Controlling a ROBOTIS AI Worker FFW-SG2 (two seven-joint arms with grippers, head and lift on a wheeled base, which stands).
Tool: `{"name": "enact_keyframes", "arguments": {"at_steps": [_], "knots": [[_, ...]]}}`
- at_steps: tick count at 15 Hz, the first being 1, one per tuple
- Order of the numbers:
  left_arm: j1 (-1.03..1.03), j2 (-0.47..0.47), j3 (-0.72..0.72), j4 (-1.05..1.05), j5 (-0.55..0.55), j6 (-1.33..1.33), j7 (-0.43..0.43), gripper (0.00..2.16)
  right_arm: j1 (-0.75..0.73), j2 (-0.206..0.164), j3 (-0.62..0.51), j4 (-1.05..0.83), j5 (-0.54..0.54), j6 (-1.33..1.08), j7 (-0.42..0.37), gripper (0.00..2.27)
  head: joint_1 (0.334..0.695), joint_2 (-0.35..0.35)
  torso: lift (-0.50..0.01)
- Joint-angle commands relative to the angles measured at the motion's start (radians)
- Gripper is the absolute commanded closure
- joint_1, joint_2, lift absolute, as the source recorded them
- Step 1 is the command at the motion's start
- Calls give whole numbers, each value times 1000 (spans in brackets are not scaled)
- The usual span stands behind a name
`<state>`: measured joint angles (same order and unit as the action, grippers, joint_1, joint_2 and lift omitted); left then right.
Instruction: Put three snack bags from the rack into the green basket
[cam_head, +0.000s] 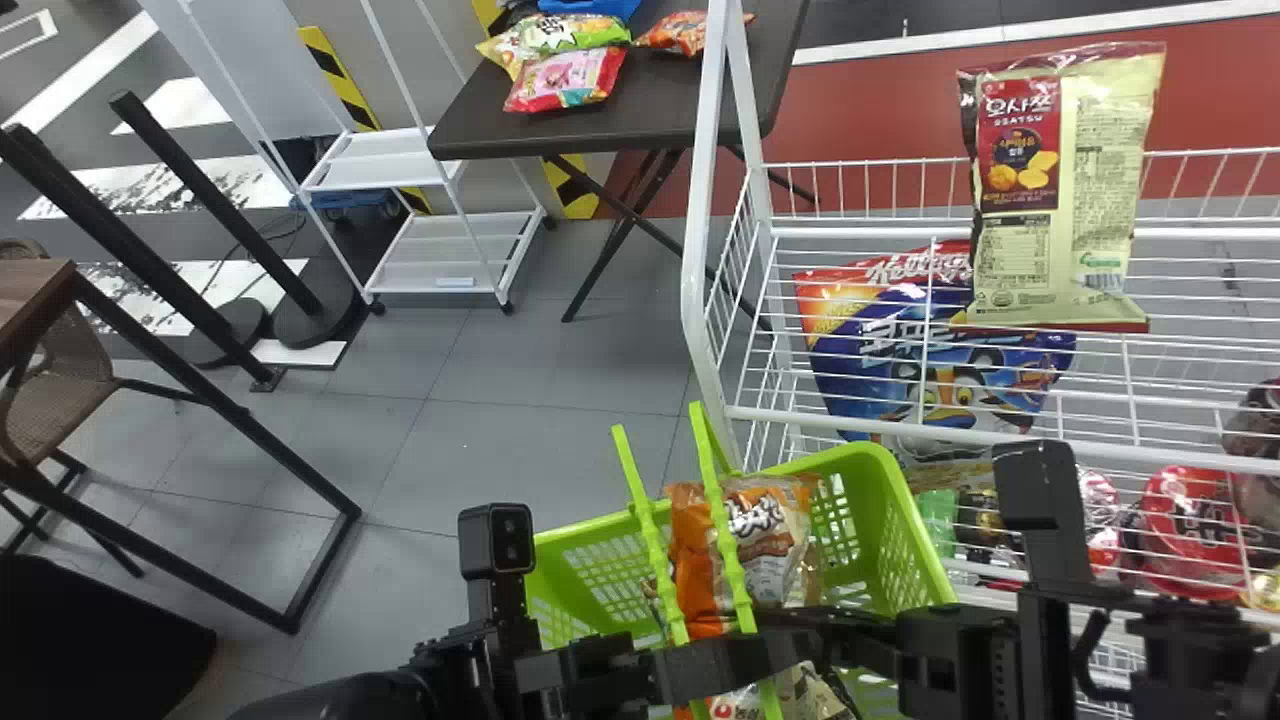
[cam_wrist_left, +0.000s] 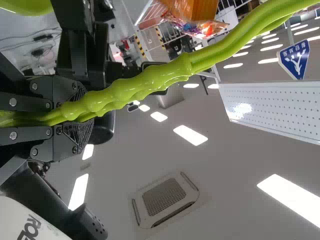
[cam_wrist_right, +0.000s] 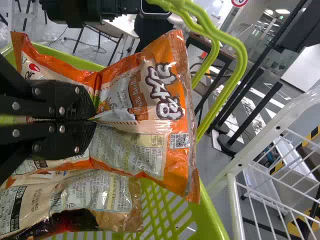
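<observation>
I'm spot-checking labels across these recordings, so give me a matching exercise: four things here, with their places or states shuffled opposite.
Things
1. Left gripper
2. Right gripper
3. Green basket
4. Blue snack bag

Places or states
A. At the rack, partly behind a pale-yellow snack bag
B. Closed on an orange-and-white snack bag
C. Closed on the green handles
D. Below the handles, with snack bags in it

Pairs: 1-C, 2-B, 3-D, 4-A

There is one green basket (cam_head: 915, 530) with two handles (cam_head: 734, 570), one wire rack (cam_head: 697, 270), one cart (cam_head: 385, 170) and one folding table (cam_head: 650, 115).
</observation>
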<state>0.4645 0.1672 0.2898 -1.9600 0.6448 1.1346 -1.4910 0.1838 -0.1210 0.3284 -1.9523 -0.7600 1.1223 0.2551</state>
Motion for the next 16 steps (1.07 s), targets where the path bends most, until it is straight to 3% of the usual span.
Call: {"name": "enact_keyframes", "arguments": {"at_steps": [1,6,12,16], "knots": [[2,0,0,-2,1,0,0,2148,-1,0,-2,12,-13,-9,-1,-2,695,350,0],[5,-1,2,-5,1,0,0,2148,5,-2,-57,-7,-90,24,-1,33,695,350,0],[13,0,8,-13,1,0,-2,2148,-3,-11,-282,-128,-9,9,-8,36,695,350,0],[14,2,9,-11,10,0,-11,2148,-7,-43,-459,-143,123,-117,-22,36,695,149,0]]}}
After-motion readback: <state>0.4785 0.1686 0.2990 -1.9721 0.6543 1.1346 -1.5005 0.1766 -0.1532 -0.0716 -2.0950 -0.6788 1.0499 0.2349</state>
